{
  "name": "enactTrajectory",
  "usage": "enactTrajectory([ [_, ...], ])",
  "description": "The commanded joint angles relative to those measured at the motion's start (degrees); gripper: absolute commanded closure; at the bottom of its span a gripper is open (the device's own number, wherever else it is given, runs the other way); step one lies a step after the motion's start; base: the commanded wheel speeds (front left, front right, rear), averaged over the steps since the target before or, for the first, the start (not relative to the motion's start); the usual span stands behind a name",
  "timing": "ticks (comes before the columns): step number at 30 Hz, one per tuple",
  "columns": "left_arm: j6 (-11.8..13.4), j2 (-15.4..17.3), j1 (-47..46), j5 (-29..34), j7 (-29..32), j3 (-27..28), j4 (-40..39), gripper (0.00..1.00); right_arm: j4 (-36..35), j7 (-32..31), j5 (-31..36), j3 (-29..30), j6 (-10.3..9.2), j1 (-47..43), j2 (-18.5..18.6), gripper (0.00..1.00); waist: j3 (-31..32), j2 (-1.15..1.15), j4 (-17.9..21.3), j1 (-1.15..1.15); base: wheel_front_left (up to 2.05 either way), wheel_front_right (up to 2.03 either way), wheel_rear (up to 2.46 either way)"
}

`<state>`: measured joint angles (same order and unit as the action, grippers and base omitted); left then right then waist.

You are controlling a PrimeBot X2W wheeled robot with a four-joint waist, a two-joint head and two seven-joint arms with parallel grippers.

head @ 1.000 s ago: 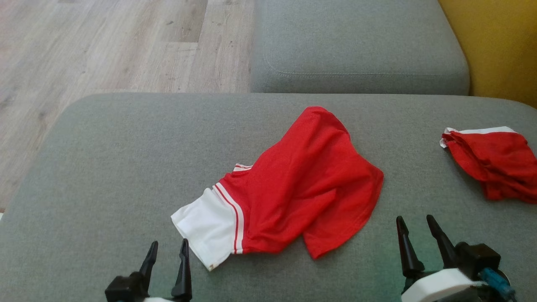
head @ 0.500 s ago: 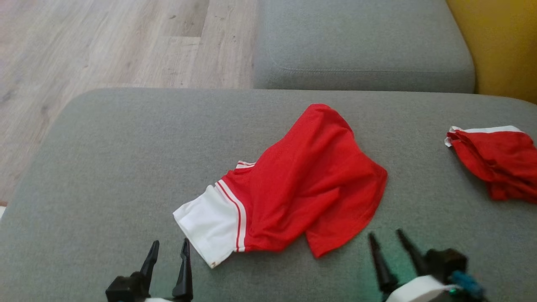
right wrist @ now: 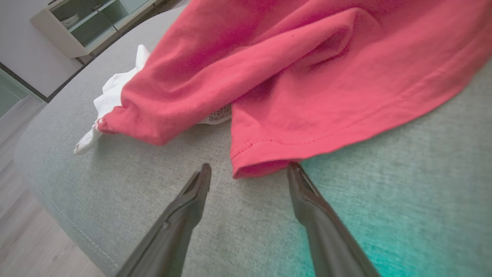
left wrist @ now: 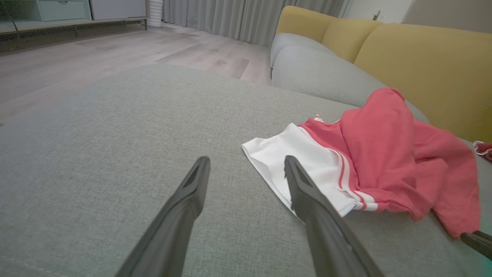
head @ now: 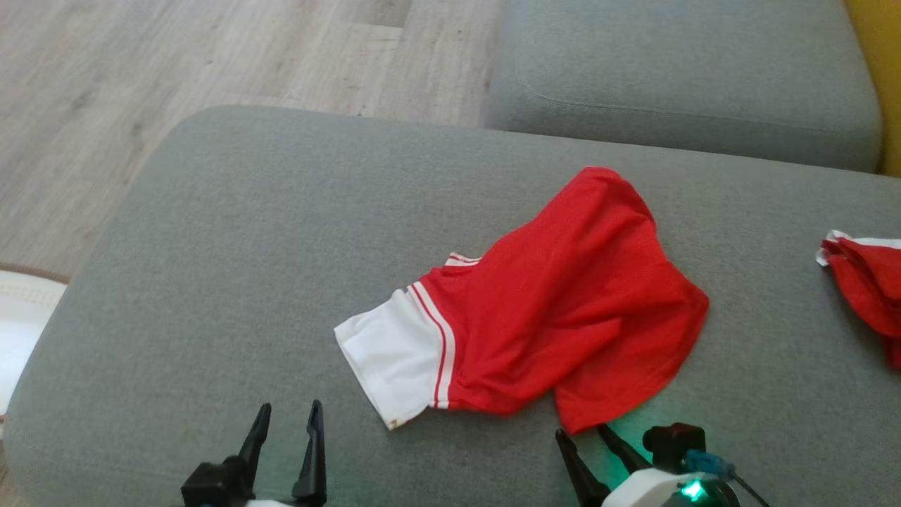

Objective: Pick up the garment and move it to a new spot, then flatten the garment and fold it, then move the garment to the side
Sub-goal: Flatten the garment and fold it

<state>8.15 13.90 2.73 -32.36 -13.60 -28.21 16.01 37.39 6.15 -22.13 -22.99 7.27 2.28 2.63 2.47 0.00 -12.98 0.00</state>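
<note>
The garment [head: 563, 310] is a red shirt with a white, red-striped sleeve, lying crumpled in the middle of the grey cushion [head: 232, 246]. My right gripper [head: 581, 431] is open at the garment's near red hem corner. In the right wrist view that corner [right wrist: 261, 165] lies just ahead of and between the tips of my right gripper [right wrist: 250, 167], with nothing clamped. My left gripper [head: 290, 408] is open over bare cushion, left of the white sleeve [head: 391, 352]. The left wrist view has the left gripper [left wrist: 246, 161] short of the sleeve [left wrist: 292, 154].
A second red and white garment [head: 866, 289] lies bunched at the cushion's right edge. Another grey cushion [head: 676, 77] sits behind, with a yellow backrest [left wrist: 423, 65] to the right. Wooden floor [head: 141, 70] lies past the cushion's left and far edges.
The camera has turned, shifting the whole picture rightward. My right gripper has moved left across the cushion to the garment's near hem corner. The left gripper has moved a little left, and the garment has stayed put.
</note>
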Motion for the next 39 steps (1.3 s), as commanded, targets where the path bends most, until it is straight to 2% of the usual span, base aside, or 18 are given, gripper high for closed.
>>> enactTrajectory([
  [1,0.2,0.9,-2.9,0.3,-0.1,1.5,-1.8,0.00,0.4,1.3,-1.2,-1.8,0.22,3.0,0.2,0.00,-0.3,0.00,-0.9,0.00,0.00,0.00,0.00],
  [13,0.7,1.4,-2.5,0.2,0.1,1.3,-2.5,0.00,8.2,4.3,-7.0,-3.4,0.22,8.5,0.2,0.00,-0.4,0.00,-2.3,0.00,0.00,0.00,0.00],
  [14,0.8,1.5,-2.5,0.2,0.1,1.3,-2.5,0.00,8.7,4.6,-7.5,-3.6,0.22,8.9,0.2,0.15,-0.4,0.00,-2.2,0.00,0.00,0.00,0.00],
  [16,0.9,1.5,-2.4,0.2,0.1,1.3,-2.6,0.00,9.8,4.9,-8.2,-4.3,0.22,9.8,0.2,0.56,-0.5,0.00,-2.0,0.00,0.00,0.00,0.00],
  [17,1.0,1.5,-2.4,0.1,0.1,1.2,-2.7,0.00,10.3,5.1,-8.4,-4.7,0.22,10.3,0.2,0.73,-0.6,0.00,-1.9,0.00,0.00,0.00,0.00],
  [18,1.1,1.5,-2.4,0.1,0.1,1.2,-2.7,0.00,10.8,5.3,-8.7,-5.0,0.22,10.8,0.2,0.89,-0.6,0.00,-1.8,0.00,0.00,0.00,0.00],
  [19,1.1,1.5,-2.4,0.1,0.1,1.2,-2.7,0.00,11.2,5.5,-8.9,-5.4,0.22,11.2,0.2,1.00,-0.7,0.00,-1.7,0.00,0.00,0.00,0.00],
  [24,1.2,1.6,-2.5,-0.2,0.0,1.5,-2.6,0.00,12.7,6.3,-9.5,-6.9,0.22,12.7,0.2,1.00,-0.7,0.00,-0.5,0.00,0.00,0.00,0.00],
  [29,0.5,1.7,-3.8,-0.3,0.3,1.1,-2.4,0.00,14.2,7.6,-7.4,-4.5,0.22,13.3,0.2,1.00,-0.6,0.00,1.2,0.00,0.00,0.00,0.00],
  [35,-0.1,1.7,-7.6,0.2,2.0,0.4,-0.1,0.00,16.9,8.6,0.4,4.9,0.22,13.2,0.2,1.00,-0.8,0.00,3.7,0.00,0.00,0.00,0.00],
  [39,-0.9,1.7,-10.8,0.9,4.3,-1.0,3.6,0.00,15.7,8.8,8.4,14.9,0.22,12.5,0.3,1.00,-1.4,0.00,5.7,0.00,0.00,0.00,0.00],
])
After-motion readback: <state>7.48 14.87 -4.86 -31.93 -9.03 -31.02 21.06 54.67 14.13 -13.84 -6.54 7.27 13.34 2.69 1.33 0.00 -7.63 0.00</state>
